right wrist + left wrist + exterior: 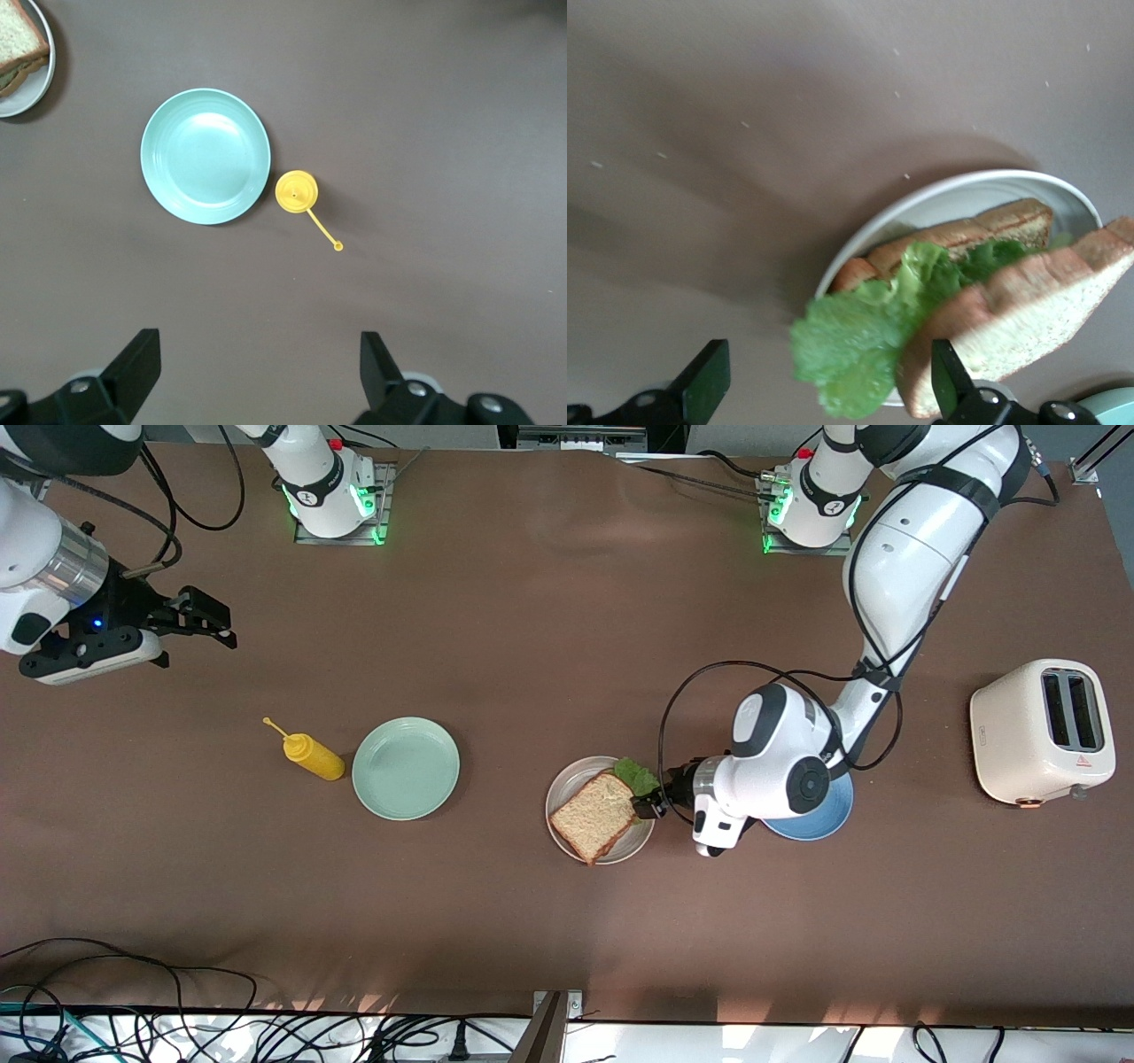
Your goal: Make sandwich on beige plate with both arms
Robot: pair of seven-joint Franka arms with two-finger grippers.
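Task nearly complete. On the round, glossy beige plate [567, 788], near the middle of the brown-covered table [567, 921], lies the sandwich [592, 816]: a square slice of brown whole-grain toast on top, a ruffled green lettuce leaf [859, 341] protruding from under it toward the left arm's end of the table, and a second slice beneath (the lower slice shows in the right wrist view and in the left wrist view, where the upper slice sits askew and tilted rather than squarely stacked). The left gripper [654, 801] sits low at the plate's edge beside the lettuce; its black fingers [702, 382] stand spread wide, one clear of the food and the other close against the edge of the top slice, gripping nothing. What remains, by judgement, is to draw this arm clear and perhaps square the upper slice; the nearness of that finger to the slice is the one thing that could disturb the stack. A round blue plate [824, 819] lies just beside the beige plate, largely hidden under the left arm. Toward the right arm's end rest a round mint-green plate [406, 768] and a yellow squeeze bottle [312, 755], both well apart from the sandwich. A cream two-slot toaster [1042, 732] stands at the left arm's end. The right gripper [202, 618] waits over bare table, fingers [133, 367] open and empty.
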